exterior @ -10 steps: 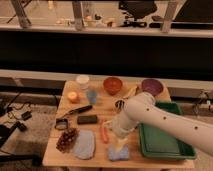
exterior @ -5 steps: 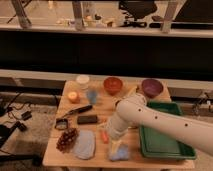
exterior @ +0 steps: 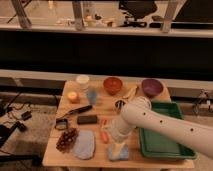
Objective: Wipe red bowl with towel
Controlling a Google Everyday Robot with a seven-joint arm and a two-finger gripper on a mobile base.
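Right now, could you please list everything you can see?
table: one, light wood, centre
red bowl: one, orange-red, back middle
purple bowl: one, dark purple, back right
cup: one, white, back left
round item: one, orange, left side
utensil: one, black, left, lying diagonally
block: one, black, left of centre
grapes: one bunch, dark, front left
towel: one, pale grey-blue, front, beside grapes
blue pad: one, blue, front edge
green tray: one, green, right side
arm: one, white, reaching from right across the tray
gripper: one, pale, low over the blue pad
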